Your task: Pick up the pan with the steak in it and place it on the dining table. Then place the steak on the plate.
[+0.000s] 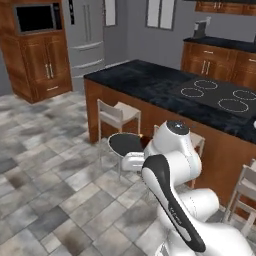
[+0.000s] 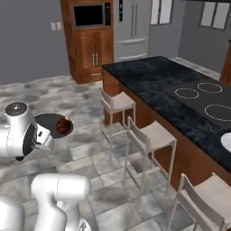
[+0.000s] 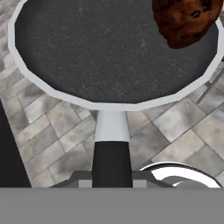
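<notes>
The long tabletop (image 1: 145, 82) of black, white-veined stone on brown wood sides carries white burner rings (image 1: 218, 93) around its middle, and a white plate (image 2: 226, 141) at its near edge. Pale stools (image 2: 151, 135) stand on the tiled floor (image 1: 45, 165) beside it.

Matt, grainy dark inside on the pan (image 3: 100, 48) with a smooth pale rim, rough lumpy steak (image 3: 186, 19), glossy veined stone on the dining table (image 1: 150, 82).
</notes>
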Tool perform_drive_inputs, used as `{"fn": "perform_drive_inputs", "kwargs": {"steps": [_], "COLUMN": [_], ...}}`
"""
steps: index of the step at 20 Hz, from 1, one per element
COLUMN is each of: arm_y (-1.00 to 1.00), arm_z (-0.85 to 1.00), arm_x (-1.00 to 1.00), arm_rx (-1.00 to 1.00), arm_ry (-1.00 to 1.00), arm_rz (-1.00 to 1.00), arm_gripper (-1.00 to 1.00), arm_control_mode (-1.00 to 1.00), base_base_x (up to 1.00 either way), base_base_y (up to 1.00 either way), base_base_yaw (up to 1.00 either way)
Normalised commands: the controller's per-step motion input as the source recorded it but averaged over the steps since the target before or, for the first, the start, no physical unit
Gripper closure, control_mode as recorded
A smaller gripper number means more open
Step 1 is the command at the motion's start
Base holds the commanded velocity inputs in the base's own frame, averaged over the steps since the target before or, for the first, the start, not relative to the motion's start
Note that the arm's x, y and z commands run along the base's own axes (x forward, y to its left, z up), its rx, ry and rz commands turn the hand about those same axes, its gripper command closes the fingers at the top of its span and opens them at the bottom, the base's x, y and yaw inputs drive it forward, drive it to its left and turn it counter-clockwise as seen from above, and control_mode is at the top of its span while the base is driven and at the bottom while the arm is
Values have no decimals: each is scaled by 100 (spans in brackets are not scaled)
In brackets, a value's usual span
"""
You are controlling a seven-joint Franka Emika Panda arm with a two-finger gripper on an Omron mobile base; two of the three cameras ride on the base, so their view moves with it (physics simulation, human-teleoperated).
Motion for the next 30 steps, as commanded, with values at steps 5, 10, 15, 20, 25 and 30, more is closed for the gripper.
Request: {"fn": "perform_drive_inputs", "kwargs": {"steps": [5,10,15,20,25,30], "arm_y": [0,0,0,0,0,0], "arm_z": [0,0,0,0,0,0], "arm_x": [0,0,0,0,0,0], "arm_rx": [0,0,0,0,0,0], "arm_ry": [0,0,0,0,0,0], "arm_rz": [0,0,0,0,0,0], "arm_gripper": [100,100,100,100,100,100], "arm_control_mode": [100,100,100,100,100,100], "base_base_x": [0,2,2,2,3,4], "base_base_y": [3,7,8,8,8,8], "base_base_yaw": [-50,-50,-50,-50,-50,-49]}}
